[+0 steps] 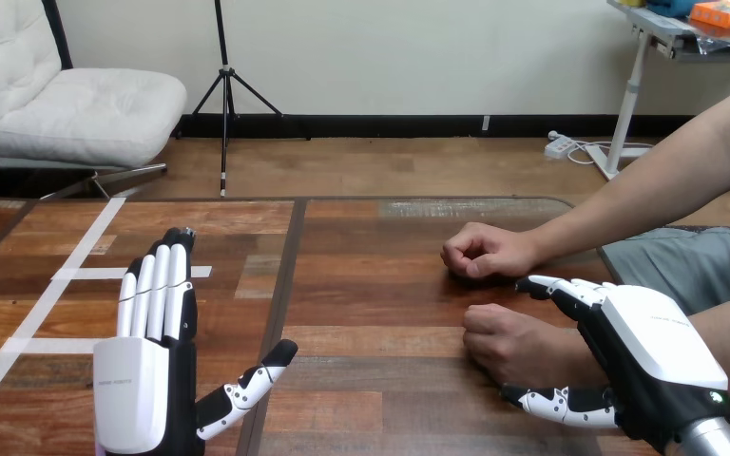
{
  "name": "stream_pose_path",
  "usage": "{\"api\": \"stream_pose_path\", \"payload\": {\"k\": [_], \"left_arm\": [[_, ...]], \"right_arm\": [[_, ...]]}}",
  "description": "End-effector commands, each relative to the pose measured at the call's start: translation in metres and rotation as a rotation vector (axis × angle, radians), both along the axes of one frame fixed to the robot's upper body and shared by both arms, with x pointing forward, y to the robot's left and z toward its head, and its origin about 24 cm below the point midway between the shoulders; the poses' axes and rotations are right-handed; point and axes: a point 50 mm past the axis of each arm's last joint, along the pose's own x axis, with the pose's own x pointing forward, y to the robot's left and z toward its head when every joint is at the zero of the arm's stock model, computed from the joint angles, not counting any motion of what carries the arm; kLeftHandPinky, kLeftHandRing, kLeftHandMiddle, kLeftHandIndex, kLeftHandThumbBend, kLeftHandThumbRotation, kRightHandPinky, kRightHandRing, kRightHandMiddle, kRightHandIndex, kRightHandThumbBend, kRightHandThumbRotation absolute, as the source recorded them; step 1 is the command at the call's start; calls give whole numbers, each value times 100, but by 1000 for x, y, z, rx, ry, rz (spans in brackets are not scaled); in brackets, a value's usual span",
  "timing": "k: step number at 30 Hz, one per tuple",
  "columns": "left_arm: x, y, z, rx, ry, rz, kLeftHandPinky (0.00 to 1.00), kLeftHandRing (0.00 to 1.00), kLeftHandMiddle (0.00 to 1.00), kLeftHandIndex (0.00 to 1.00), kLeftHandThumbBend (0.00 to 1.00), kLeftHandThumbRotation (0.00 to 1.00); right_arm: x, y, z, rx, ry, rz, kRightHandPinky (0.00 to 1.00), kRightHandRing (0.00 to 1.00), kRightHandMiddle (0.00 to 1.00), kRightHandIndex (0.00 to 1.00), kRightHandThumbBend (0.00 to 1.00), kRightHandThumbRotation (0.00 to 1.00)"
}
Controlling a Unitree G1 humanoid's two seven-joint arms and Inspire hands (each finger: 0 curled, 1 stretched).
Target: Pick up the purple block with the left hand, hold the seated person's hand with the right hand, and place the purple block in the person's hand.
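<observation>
At the near edge of the wooden table (pixel 371 285), the robot's left hand (pixel 143 380) hovers palm down with fingers straight and together and thumb spread to the side, carrying nothing. To the right, the robot's right hand (pixel 651 356) is open around the seated person's wrist, its fingers reaching over the far side and its thumb along the near side. Just ahead of that hand, the person's nearer hand (pixel 504 344) rests knuckles up in a loose fist on the wood. Beyond it, near but apart, the person's farther hand (pixel 483 254) also lies curled on the table. Strips of white tape (pixel 67 275) cross the boards at far left.

Where the purple block is cannot be told; the left hand has none, and both of the person's hands are closed over whatever they may hold. Judged from this, the holding step is not in place. The pick-up and hand-over look either not yet begun or already finished with the block shut inside a fist, and the view does not settle which
</observation>
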Motion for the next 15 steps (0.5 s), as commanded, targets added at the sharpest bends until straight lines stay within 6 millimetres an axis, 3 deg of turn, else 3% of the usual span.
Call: {"api": "stream_pose_path", "payload": {"k": [1, 15], "left_arm": [[66, -29, 36, 50, -72, -52, 96, 96, 98, 99, 68, 80], [66, -38, 42, 17, -125, -90, 96, 95, 98, 99, 69, 84]], "right_arm": [[10, 0, 14, -32, -60, 23, 93, 88, 83, 84, 69, 30], [9, 1, 13, -27, -59, 26, 92, 88, 83, 83, 70, 27]]}}
